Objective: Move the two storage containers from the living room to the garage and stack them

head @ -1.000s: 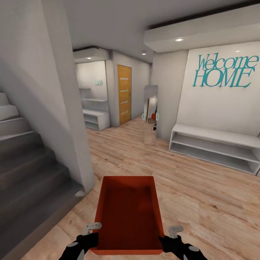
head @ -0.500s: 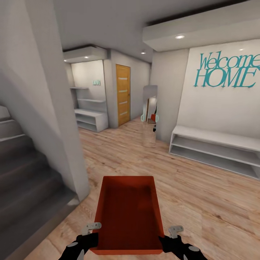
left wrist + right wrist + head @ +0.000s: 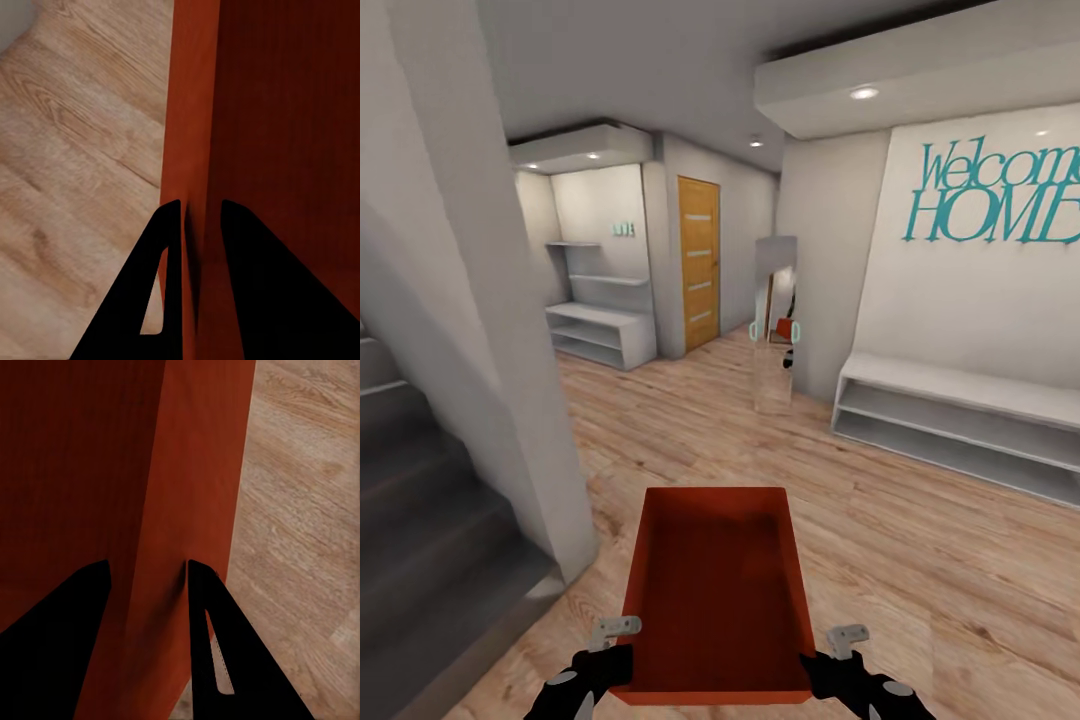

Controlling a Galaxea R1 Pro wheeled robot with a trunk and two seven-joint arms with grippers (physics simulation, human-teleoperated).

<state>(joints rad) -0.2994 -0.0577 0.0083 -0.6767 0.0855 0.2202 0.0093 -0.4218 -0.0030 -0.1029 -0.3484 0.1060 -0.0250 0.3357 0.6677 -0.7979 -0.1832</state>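
Storage container [image 3: 715, 590] carried low ahead over wood plank floor [image 3: 920, 560]; left gripper [image 3: 201, 214] and right gripper [image 3: 146, 574] fingers clamp side walls. Stair wall [image 3: 480, 330] close left; mirror [image 3: 774, 325], shelf unit [image 3: 960, 415], wooden door [image 3: 698, 262] ahead.

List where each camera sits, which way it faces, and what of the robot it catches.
Head view: high on the robot, facing down a hallway; both grippers hold the red bin.
Left wrist view: looks along the left gripper, clamped on a bin wall.
Right wrist view: along the right gripper, clamped likewise.
All share the bin and wood floor.
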